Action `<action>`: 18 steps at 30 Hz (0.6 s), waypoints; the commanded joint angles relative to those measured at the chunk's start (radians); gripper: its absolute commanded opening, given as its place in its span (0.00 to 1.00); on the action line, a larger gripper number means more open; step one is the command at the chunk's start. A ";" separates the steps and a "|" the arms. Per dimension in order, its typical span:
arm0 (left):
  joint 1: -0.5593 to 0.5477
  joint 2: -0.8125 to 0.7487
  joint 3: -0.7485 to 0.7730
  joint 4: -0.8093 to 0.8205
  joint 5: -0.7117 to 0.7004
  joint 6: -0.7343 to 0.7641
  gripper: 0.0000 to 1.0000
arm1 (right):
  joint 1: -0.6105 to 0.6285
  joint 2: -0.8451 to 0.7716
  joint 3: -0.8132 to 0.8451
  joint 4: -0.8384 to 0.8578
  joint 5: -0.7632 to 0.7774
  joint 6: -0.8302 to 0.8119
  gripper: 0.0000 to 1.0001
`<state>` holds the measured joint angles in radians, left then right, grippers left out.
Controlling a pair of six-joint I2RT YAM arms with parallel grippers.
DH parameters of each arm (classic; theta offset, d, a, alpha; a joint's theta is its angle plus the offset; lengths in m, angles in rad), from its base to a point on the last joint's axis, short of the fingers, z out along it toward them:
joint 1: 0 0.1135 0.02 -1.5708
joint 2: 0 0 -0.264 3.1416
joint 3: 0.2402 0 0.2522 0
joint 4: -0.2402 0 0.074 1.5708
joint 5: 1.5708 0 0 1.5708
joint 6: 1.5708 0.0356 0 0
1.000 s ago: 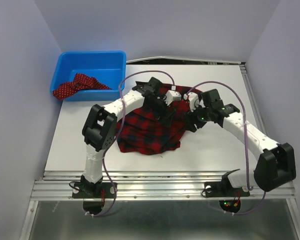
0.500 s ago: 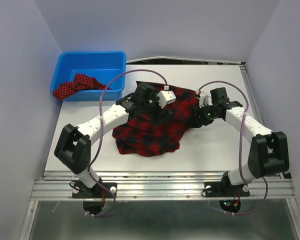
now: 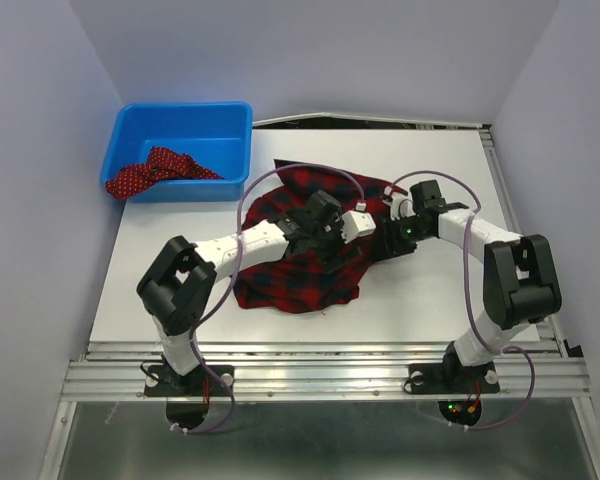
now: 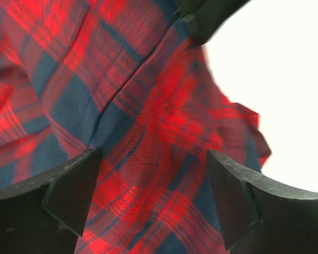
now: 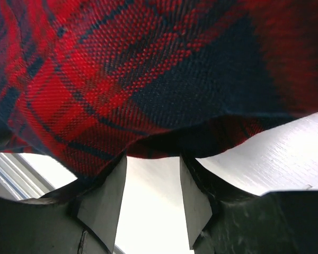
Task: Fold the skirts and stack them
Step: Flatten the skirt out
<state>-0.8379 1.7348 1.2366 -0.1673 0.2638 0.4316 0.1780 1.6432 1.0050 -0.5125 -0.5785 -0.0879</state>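
The tartan plaid skirt [image 3: 300, 262] lies rumpled on the middle of the white table. My left gripper [image 3: 332, 238] hovers low over its right half; in the left wrist view the left gripper [image 4: 153, 198] is open, with plaid cloth [image 4: 127, 106] between its wide jaws. My right gripper [image 3: 385, 240] is at the skirt's right edge; in the right wrist view the right gripper [image 5: 152, 177] is open, its fingertips [image 5: 103, 203] at the cloth's hem [image 5: 164, 95], bare table between them. The polka-dot skirt [image 3: 150, 170] lies in the front of the blue bin.
The blue plastic bin [image 3: 195, 118] stands at the back left of the table [image 3: 430, 300]. Purple cables loop above both arms. A metal rail runs along the table's near edge [image 3: 320, 360]. Grey walls close in on both sides.
My left gripper has stayed over the skirt's right half. My right arm has folded in, with its gripper staying at the skirt's right edge.
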 commanded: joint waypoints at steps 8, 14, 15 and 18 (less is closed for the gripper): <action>0.003 0.063 0.066 -0.038 -0.009 -0.057 0.43 | 0.003 0.067 -0.025 0.022 0.048 -0.015 0.46; -0.004 -0.070 0.020 -0.069 0.046 -0.083 0.04 | 0.003 0.073 -0.023 0.022 0.051 -0.018 0.40; -0.003 -0.073 0.026 -0.080 0.042 -0.089 0.00 | 0.003 0.073 -0.023 0.022 0.052 -0.016 0.37; 0.029 -0.096 0.049 -0.084 0.066 -0.134 0.00 | 0.003 0.060 -0.023 0.019 0.069 -0.019 0.32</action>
<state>-0.8337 1.7103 1.2526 -0.2268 0.2691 0.3527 0.1780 1.7119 0.9855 -0.5091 -0.5346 -0.0933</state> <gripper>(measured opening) 0.032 0.339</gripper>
